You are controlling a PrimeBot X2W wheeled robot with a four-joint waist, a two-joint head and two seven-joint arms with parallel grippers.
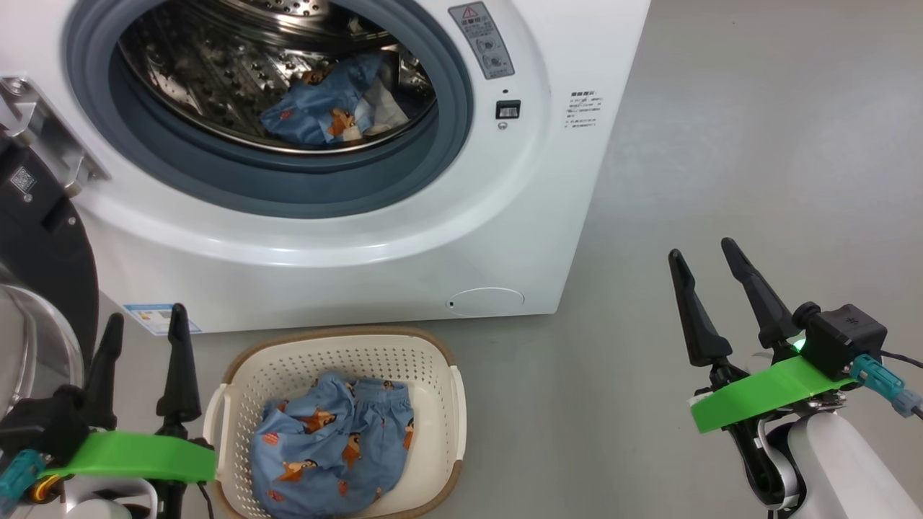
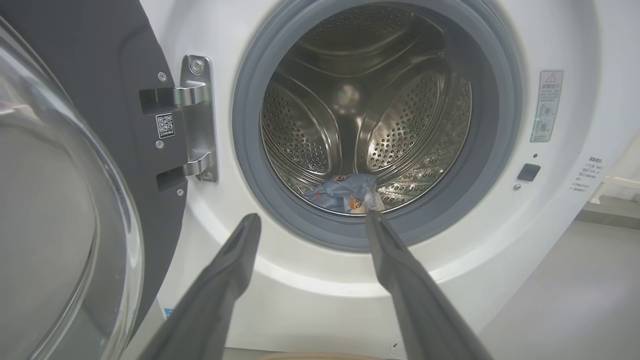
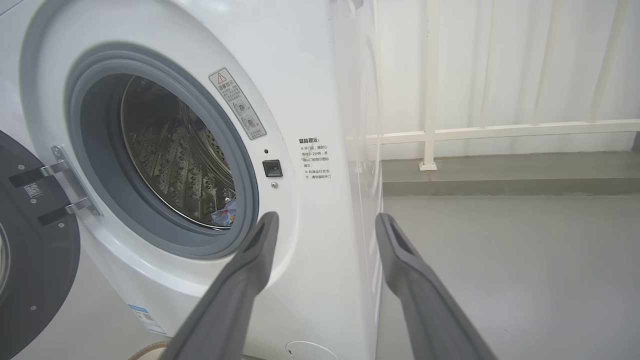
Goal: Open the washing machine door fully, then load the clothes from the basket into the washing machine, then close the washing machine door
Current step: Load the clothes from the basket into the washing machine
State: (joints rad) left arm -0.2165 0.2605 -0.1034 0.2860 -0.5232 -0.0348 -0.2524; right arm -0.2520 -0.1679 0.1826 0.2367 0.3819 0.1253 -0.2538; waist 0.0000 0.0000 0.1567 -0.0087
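The left gripper point(image 1: 146, 312) sits at the lower left of the head view. Its two dark fingers are spread apart and hold nothing, with the tips pointing up just left of the basket point(image 1: 339, 337). Above it, at the left edge, the washing machine door point(image 1: 47, 245) is swung wide open on its metal hinge point(image 2: 197, 117), with the clear glass bowl point(image 2: 55, 210) bulging from the black rim. The washing machine point(image 1: 433, 238) stands behind, its grey rubber gasket point(image 1: 288, 189) ringing the perforated steel drum point(image 1: 209, 79). A light-blue printed garment point(image 1: 321, 108) lies at the bottom front of the drum. What looks like a pale cream piece point(image 1: 386, 108) is tucked against its right side, though the shadow there makes that hard to confirm. The basket stands on the grey floor point(image 1: 721, 144) just in front of the washing machine. More of the clothes point(image 1: 332, 447) lie bunched inside it, light-blue fabric with orange-brown cartoon animals. Well to the right, clear of the machine, the right gripper point(image 1: 701, 247) hovers over the floor, fingers likewise parted and empty.
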